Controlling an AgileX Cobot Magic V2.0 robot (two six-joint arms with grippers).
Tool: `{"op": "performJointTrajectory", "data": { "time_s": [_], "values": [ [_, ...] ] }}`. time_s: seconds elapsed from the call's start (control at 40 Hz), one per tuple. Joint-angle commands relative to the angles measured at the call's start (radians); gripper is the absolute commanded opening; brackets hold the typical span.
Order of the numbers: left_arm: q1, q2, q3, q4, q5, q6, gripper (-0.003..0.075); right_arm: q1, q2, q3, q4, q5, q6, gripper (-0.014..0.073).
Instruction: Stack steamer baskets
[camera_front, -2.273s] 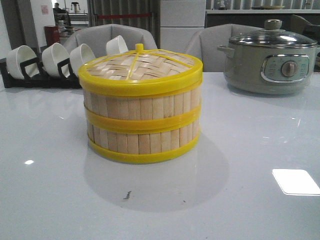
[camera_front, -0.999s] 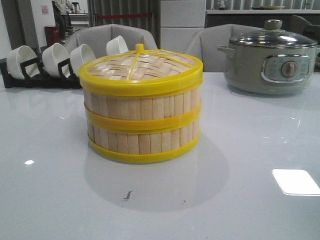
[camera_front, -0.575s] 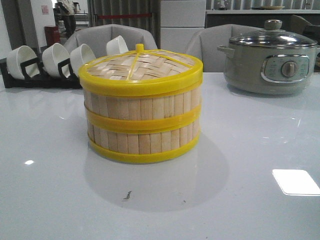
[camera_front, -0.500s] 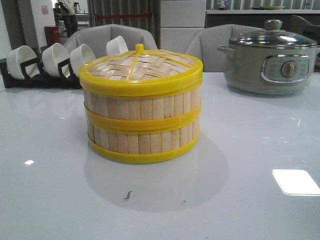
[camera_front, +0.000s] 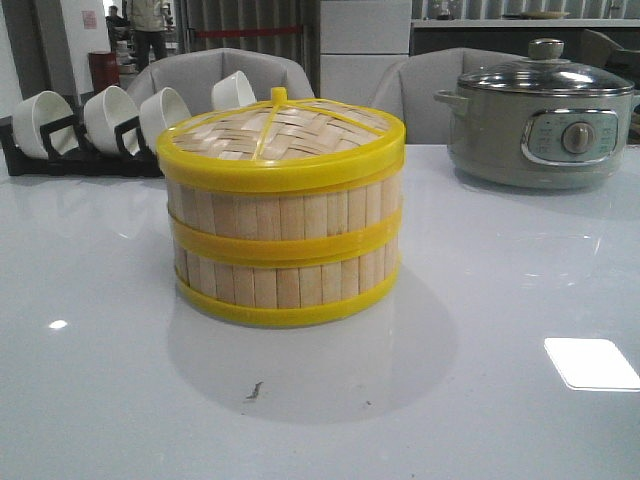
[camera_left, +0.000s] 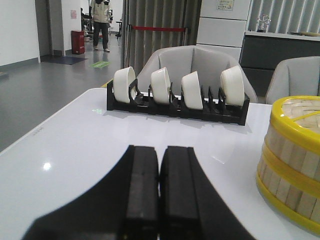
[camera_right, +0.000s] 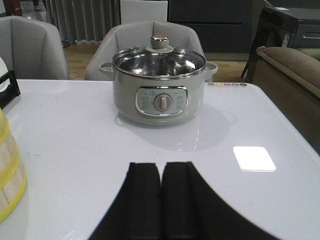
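Two steamer baskets stand stacked in the middle of the white table, the upper basket (camera_front: 285, 212) on the lower basket (camera_front: 285, 282), with the woven yellow-rimmed lid (camera_front: 280, 135) on top. The stack also shows in the left wrist view (camera_left: 292, 160) and at the edge of the right wrist view (camera_right: 7, 175). My left gripper (camera_left: 159, 150) is shut and empty, low over the table, apart from the stack. My right gripper (camera_right: 160, 167) is shut and empty, facing the pot. Neither gripper shows in the front view.
A grey-green electric pot (camera_front: 540, 120) with a glass lid stands at the back right, also in the right wrist view (camera_right: 159, 90). A black rack of white bowls (camera_front: 100, 125) stands at the back left, also in the left wrist view (camera_left: 177, 95). Grey chairs stand behind the table.
The baskets, lid and table have not moved. Only a person in the far background has shifted.
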Motion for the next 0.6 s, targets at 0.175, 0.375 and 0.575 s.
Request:
{"op": "performJointTrajectory", "data": {
  "time_s": [0.175, 0.375, 0.575],
  "values": [
    [0.001, -0.014, 0.002, -0.088, -0.133, 0.161, 0.0085, -0.006, 0.002, -0.029, -0.006, -0.085, -0.012, 0.0027],
    [0.001, -0.014, 0.002, -0.103, -0.152, 0.215, 0.0085, -0.006, 0.002, -0.029, -0.006, -0.085, -0.012, 0.0027],
    [0.001, -0.014, 0.002, -0.103, -0.158, 0.215, 0.0085, -0.006, 0.002, -0.029, -0.006, -0.085, -0.012, 0.0027]
  ]
}}
